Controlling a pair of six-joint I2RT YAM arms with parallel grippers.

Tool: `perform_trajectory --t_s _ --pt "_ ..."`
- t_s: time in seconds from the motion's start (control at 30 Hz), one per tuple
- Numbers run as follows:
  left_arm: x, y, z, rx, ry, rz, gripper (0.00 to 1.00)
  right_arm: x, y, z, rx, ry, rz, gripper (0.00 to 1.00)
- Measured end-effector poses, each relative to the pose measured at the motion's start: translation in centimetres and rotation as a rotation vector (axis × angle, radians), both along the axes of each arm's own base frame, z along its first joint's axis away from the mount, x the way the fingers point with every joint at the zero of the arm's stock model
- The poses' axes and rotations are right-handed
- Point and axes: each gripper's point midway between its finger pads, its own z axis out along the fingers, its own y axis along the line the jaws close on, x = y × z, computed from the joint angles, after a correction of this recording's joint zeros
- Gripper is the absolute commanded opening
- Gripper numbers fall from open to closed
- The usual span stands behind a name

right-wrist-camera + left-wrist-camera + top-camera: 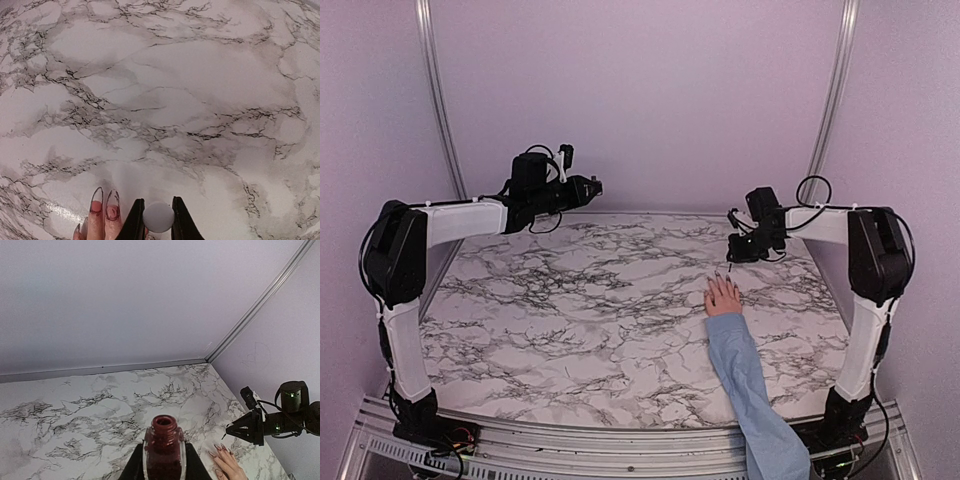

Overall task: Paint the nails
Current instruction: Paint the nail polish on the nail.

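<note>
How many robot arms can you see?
2. The left arm reaches in from the left, holding an open polish bottle above the table. The right arm reaches in from the right, its gripper holding a white cap by the hand. None seems hidden.

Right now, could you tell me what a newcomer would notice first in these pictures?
A hand in a blue sleeve lies flat on the marble table, right of centre, two nails showing red. The right gripper hangs close over it, shut on a white cap. The left gripper holds an open bottle of dark red polish high just left of centre.
</note>
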Motion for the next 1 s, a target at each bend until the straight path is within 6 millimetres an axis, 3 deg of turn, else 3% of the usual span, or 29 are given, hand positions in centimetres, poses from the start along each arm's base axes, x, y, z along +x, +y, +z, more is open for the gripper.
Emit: perform_trajectory --t_s 0.23,0.43,1.0 --pt "0.0 0.0 0.0 0.000 -0.001 -0.001 0.00 -0.4 0.0 1.3 0.007 -0.022 0.002 0.00" --pt "0.0 0.0 0.0 0.000 0.000 -0.001 0.00 -1.5 0.3 0.3 0.000 0.005 0.013 0.00" --pt "0.0 0.0 0.0 0.000 0.000 0.000 0.00 -1.8 1.2 0.2 0.008 0.009 0.035 0.00"
